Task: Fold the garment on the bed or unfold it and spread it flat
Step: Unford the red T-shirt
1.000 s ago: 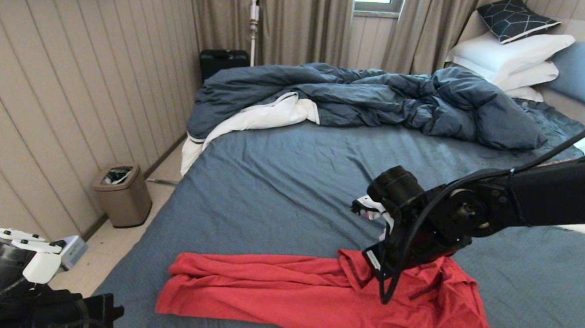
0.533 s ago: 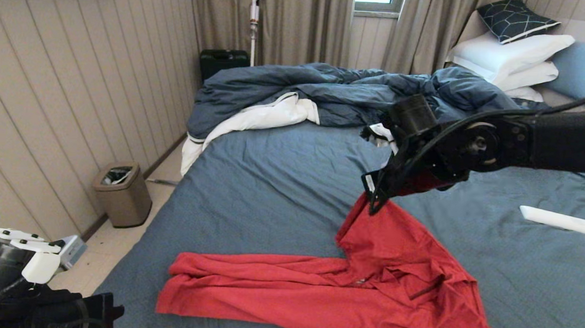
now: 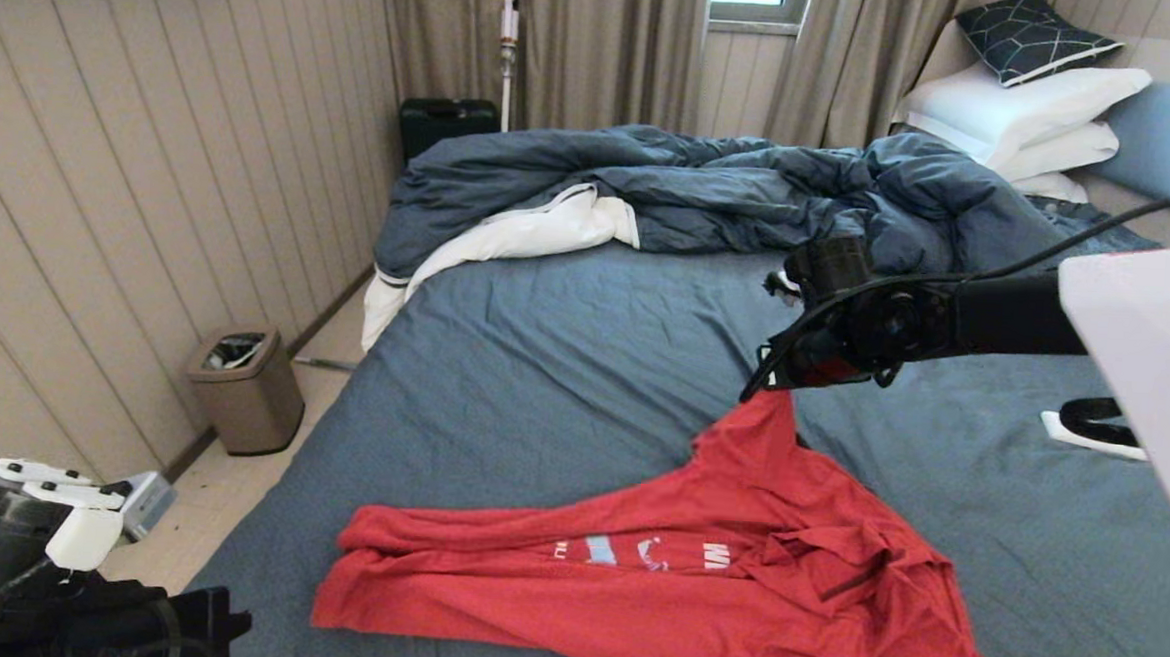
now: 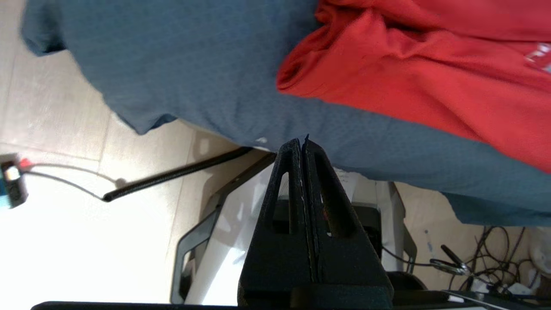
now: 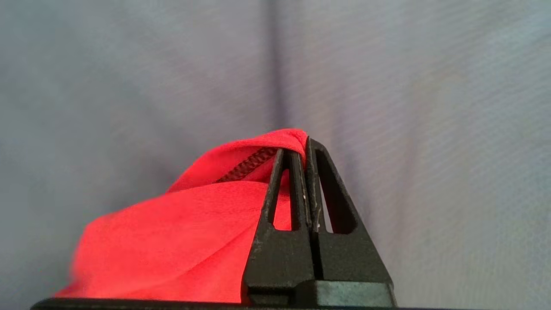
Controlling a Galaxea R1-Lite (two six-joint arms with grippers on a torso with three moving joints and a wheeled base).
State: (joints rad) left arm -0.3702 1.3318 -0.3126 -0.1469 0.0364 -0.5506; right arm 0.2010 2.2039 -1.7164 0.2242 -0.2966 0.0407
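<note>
The garment (image 3: 693, 564), soft and limp, is being gripped at its sleeve by the right gripper (image 5: 304, 148); left gripper (image 4: 303, 148) jaws clenched empty beside the bed (image 3: 563, 367) edge.

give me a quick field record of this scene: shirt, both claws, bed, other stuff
garment: red short-sleeved T-shirt, partly opened, white chest lettering showing, one edge lifted
right claw: shut on the T-shirt edge, raised above the sheet
left claw: shut, empty, parked off the near corner of the bed
bed: slate-blue sheeted bed
duvet: rumpled dark blue duvet, far side
bin: tan waste bin on floor
</note>
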